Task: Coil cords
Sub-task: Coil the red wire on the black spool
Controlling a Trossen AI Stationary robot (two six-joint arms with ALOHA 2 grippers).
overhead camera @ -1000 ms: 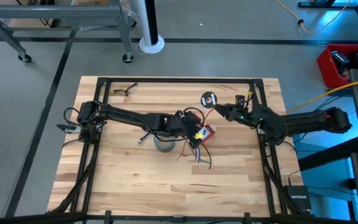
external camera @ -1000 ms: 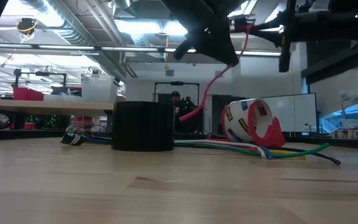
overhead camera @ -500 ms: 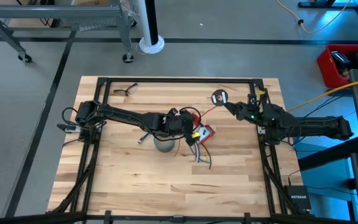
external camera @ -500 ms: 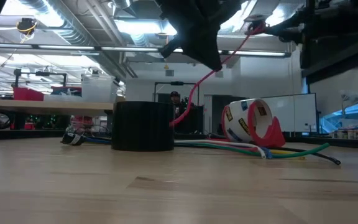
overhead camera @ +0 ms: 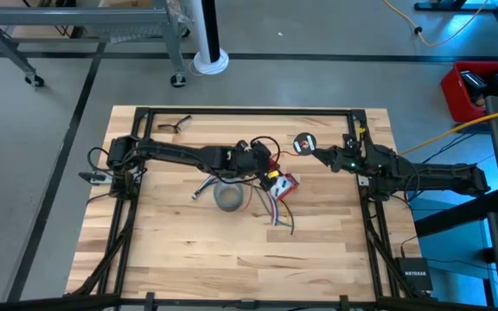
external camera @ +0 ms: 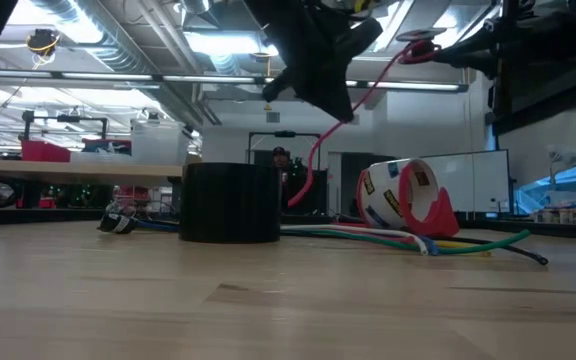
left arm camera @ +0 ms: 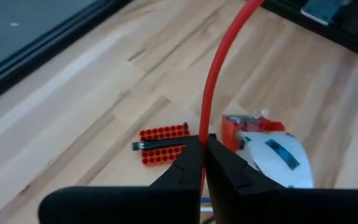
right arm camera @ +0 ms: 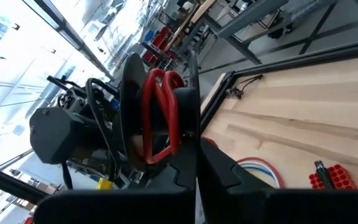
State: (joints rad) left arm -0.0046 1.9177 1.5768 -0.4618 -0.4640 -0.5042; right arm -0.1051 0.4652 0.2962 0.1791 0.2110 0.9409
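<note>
A thin red wire [external camera: 340, 122] runs in the air between my two grippers. One end is wound on a small black round spool [overhead camera: 303, 143], which also shows in the right wrist view [right arm camera: 160, 112]. My right gripper [overhead camera: 315, 150] is shut on the spool above the table's far right. My left gripper [overhead camera: 266, 161] is shut on the wire near the table's middle, above a red-and-white tape dispenser [overhead camera: 284, 184]. Below the left gripper the wire hangs down behind the black roll [external camera: 230, 203]. My left gripper pinches the red wire [left arm camera: 204, 134] between its two fingertips, partway along its length. The wire runs on from the fingers in a smooth curve toward the spool, clear of the table. My right gripper pinches the spool's rim [right arm camera: 190, 127] between its two fingers. The spool is held flat, lifted clear of the table, with red wire wound [right arm camera: 156, 106] between its two black discs.
A grey tape roll [overhead camera: 229, 198] stands below the left arm. Several coloured cables [external camera: 423, 241] lie beside the tape dispenser [external camera: 406, 196]. A red holed block [left arm camera: 163, 144] lies on the wood. Glasses [overhead camera: 173, 126] lie at the far left.
My right gripper has carried the spool toward the table's right edge. My left gripper has moved toward the far edge, still shut on the wire, and the wire between the two now hangs in a steeper curve.
</note>
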